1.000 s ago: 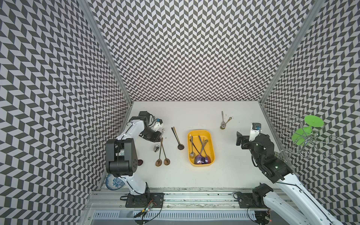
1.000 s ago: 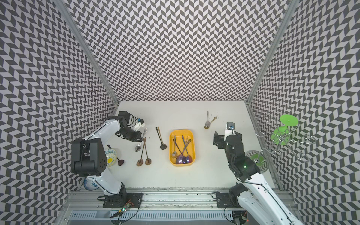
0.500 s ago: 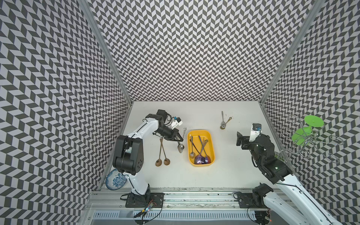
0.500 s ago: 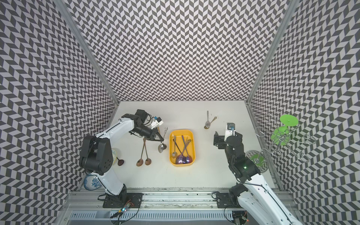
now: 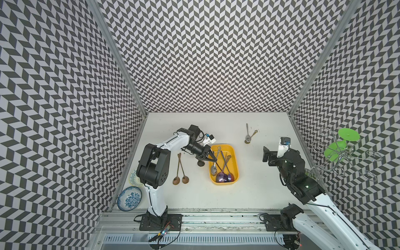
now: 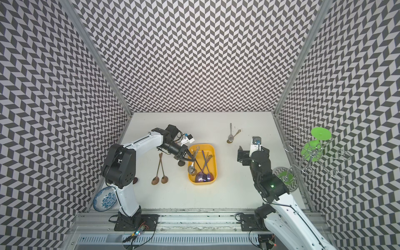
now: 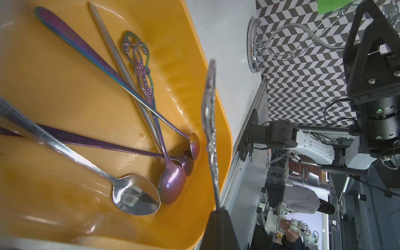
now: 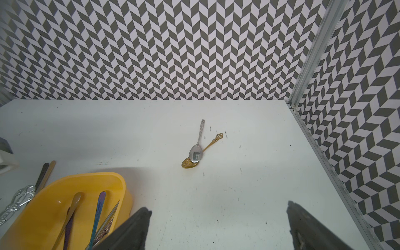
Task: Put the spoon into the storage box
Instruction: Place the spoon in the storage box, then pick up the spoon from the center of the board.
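Spoon (image 7: 210,121) pinched in left hand (image 5: 213,159), above storage box (image 5: 232,153)

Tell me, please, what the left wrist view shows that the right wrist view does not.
Only the left wrist view: the left hand shut on the held spoon, the spoon bowls inside the yellow box, the rack's shiny foot and the right arm from outside. Only the right wrist view: a silver spoon lying over a gold spoon on the table, seen past the open right hand. Both: the yellow box, spoon handles in it, and the held spoon's patterned handle.
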`<move>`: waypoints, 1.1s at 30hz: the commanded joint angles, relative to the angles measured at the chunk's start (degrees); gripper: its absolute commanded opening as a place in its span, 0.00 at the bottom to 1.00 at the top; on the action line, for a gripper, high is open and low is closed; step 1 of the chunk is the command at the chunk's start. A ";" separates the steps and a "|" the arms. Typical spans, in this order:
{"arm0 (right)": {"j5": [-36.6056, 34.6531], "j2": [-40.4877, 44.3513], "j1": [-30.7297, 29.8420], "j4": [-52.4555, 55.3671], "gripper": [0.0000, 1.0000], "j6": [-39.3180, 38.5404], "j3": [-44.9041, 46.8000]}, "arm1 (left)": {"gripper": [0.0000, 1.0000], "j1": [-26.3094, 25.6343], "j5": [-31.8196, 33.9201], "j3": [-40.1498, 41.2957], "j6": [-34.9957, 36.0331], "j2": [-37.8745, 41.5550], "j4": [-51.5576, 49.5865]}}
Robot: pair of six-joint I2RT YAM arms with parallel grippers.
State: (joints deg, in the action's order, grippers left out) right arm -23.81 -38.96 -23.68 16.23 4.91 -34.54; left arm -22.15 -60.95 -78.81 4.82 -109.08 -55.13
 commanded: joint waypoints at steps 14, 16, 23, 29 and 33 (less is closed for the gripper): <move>-0.55 -0.32 0.13 -3.00 1.00 -0.40 0.48 | 0.48 0.06 4.46 -1.13 -3.48 3.65 2.74; -0.45 -0.46 0.13 -3.05 1.00 -0.34 0.53 | 0.50 0.19 5.58 -0.52 -3.45 4.76 2.96; -0.01 -1.78 0.13 -2.79 1.00 -0.48 -0.14 | 0.59 1.14 9.02 1.14 -2.63 8.89 3.66; 0.87 -9.47 0.14 0.66 1.00 1.52 -6.00 | 0.70 1.48 12.65 3.33 -1.88 12.86 4.73; 2.62 -17.79 0.13 5.25 1.00 5.22 -12.71 | 0.79 2.89 15.36 6.15 -1.73 16.14 5.91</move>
State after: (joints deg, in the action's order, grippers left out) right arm -22.81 -53.30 -23.68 19.84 7.01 -42.87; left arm -20.47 -48.38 -74.15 2.00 -95.90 -50.83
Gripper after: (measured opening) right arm 0.998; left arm 0.780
